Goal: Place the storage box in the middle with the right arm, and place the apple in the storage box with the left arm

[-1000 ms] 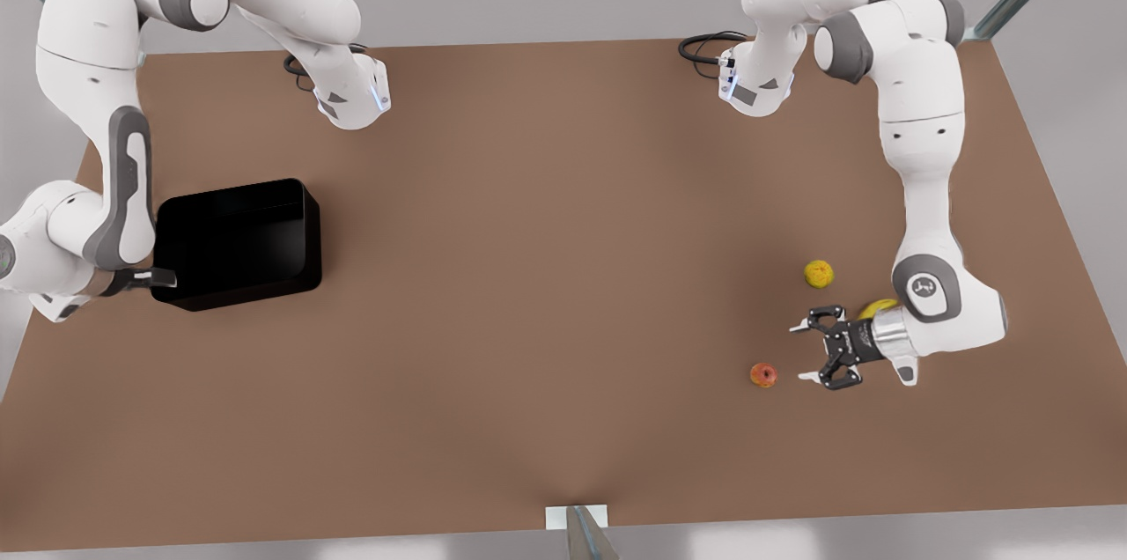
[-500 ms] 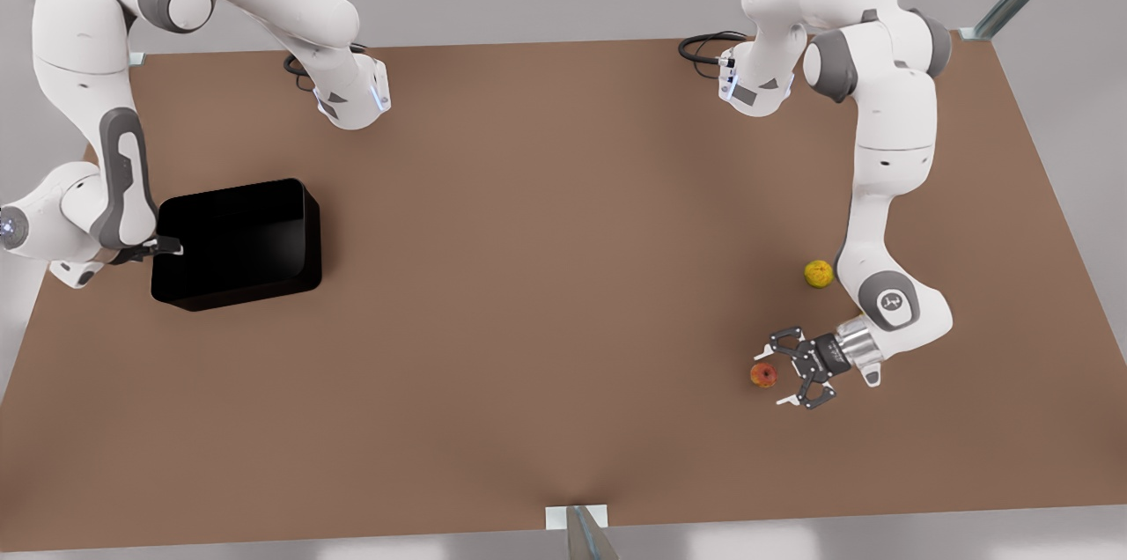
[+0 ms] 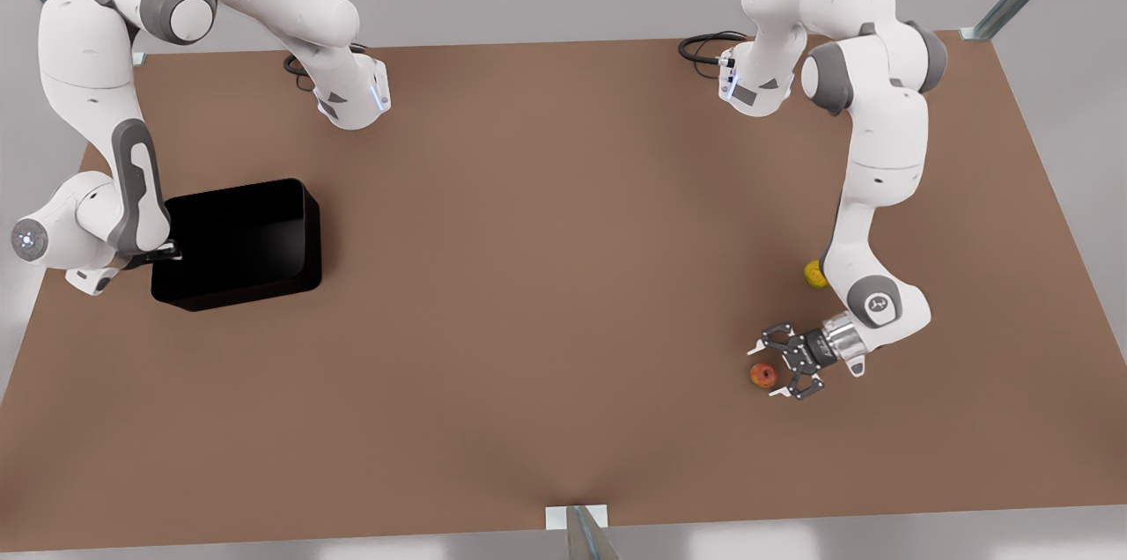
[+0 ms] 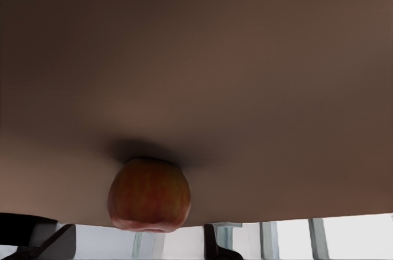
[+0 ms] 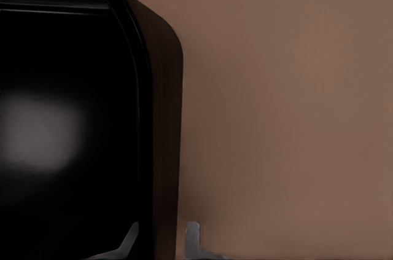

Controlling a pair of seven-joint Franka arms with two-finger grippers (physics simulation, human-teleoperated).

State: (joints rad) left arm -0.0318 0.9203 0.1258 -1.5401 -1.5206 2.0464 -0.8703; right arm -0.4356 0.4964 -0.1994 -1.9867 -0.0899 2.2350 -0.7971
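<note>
The left hand (image 3: 778, 364) has its fingers spread apart to either side of the apple (image 3: 762, 375), not yet clamped; round, smooth and light, the fruit may roll, so squeeze across its widest middle. The right hand (image 3: 164, 254) straddles the wall of the storage box (image 3: 238, 243), fingers apart. Far from the apple on the worktop (image 3: 546, 296), the box looks stiff and glossy, so its wall could slip.
</note>
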